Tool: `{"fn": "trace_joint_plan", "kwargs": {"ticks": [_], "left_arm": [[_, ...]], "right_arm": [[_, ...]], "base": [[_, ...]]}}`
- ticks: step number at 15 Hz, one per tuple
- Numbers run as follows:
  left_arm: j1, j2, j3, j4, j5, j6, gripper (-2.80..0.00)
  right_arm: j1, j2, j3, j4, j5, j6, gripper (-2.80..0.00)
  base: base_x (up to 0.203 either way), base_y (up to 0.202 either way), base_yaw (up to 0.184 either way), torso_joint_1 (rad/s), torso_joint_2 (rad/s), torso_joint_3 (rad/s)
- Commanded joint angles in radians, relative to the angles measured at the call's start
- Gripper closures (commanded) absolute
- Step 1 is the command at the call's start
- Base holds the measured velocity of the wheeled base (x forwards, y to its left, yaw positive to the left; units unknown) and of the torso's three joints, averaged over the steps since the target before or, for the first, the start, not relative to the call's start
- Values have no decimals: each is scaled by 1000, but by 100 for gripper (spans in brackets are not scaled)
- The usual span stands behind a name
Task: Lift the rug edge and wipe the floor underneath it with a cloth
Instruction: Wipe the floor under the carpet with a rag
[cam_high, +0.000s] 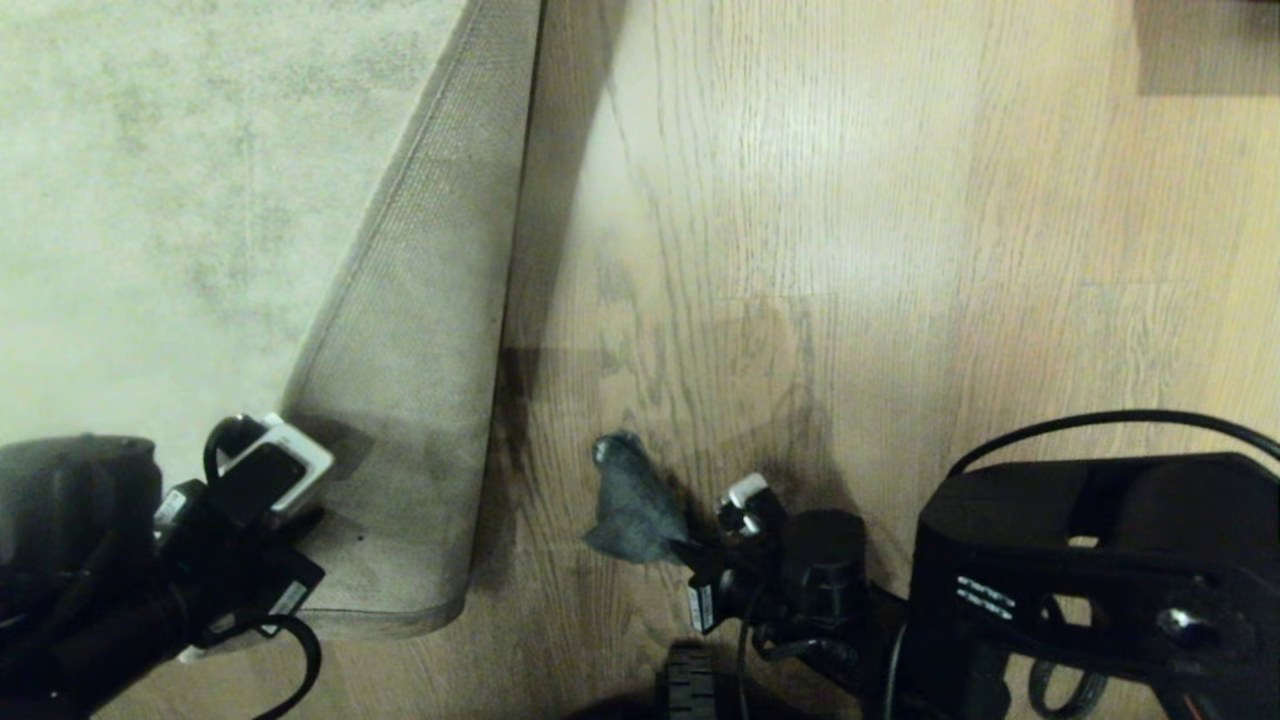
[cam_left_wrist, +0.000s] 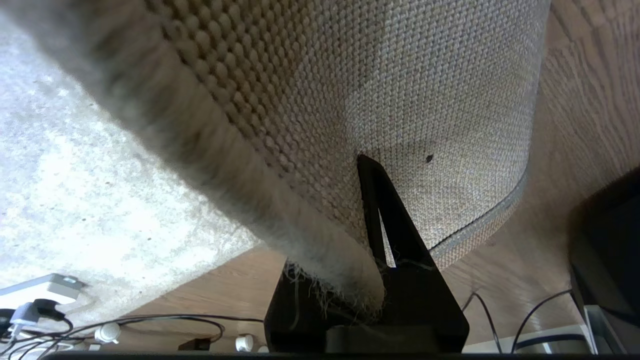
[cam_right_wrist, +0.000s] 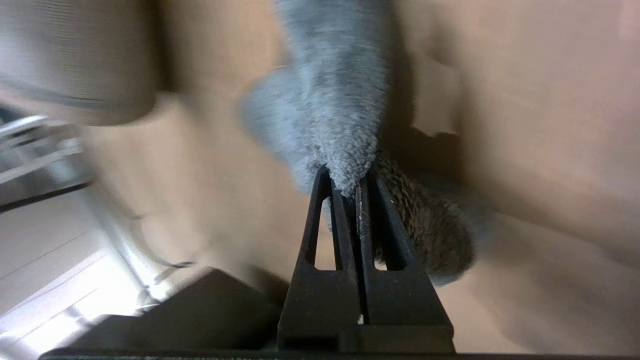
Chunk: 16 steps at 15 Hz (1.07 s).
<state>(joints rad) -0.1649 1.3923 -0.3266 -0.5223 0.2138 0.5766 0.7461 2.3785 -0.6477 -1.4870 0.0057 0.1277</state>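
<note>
the left hand (cam_high: 305, 535) sits at the lower left of the head view, clenched on the rug edge (cam_high: 420, 380) – the corner of the pale mottled rug (cam_high: 150, 200) is folded up and over so its woven beige backing faces the camera, running in a long narrowing strip up toward the top of the view. in the left wrist view one black finger (cam_left_wrist: 385, 210) lies against the backing while the pile side curls down over the other, with frayed threads at the pinch point. the rounded, bound corner of the rug hangs just past the fingers, clear of the floor (cam_high: 850, 250)

beside the fold the light brown planks lie bare, in the rug's shadow along the fold and in a glare of light farther up

the right hand (cam_right_wrist: 350, 175) is low in the middle of the head view, near the robot's dark base (cam_high: 1090, 570), its fingers pressed together on the cloth (cam_high: 632, 500). the dark grey-teal rag sticks out from the fingertips toward the lifted rug, bunched, over the shadowed boards – whether it touches the floor cannot be told. the right wrist view is smeared with blur
</note>
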Motion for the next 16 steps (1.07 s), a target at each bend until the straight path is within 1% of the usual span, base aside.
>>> {"fn": "trace_joint_plan", "kwargs": {"ticks": [1, 3, 7, 10, 12, 14, 16], "left_arm": [[-6, 31, -2, -1, 1, 3, 0], [-10, 34, 0, -1, 1, 2, 0], [-12, 37, -3, -1, 1, 2, 0], [-12, 36, -6, -1, 1, 2, 0], [-12, 28, 1, -4, -1, 0, 0], [-12, 27, -2, -5, -1, 0, 0], [-12, 27, -8, -5, -1, 0, 0]], "right_arm": [[-83, -18, 100, -54, 2, 0, 0], [-141, -83, 178, -67, 1, -1, 0], [-238, -215, 272, -67, 1, -18, 0], [-259, -310, 322, -63, 1, -27, 0], [-209, -336, 336, -59, 2, -68, 0], [-115, -341, 333, -59, 2, -79, 0], [2, -322, 315, -59, 2, -81, 0]], "base": [[0, 0, 0, 0, 0, 0], [0, 0, 0, 0, 0, 0], [0, 0, 0, 0, 0, 0], [0, 0, 0, 0, 0, 0], [0, 0, 0, 0, 0, 0], [0, 0, 0, 0, 0, 0], [0, 0, 0, 0, 0, 0]]}}
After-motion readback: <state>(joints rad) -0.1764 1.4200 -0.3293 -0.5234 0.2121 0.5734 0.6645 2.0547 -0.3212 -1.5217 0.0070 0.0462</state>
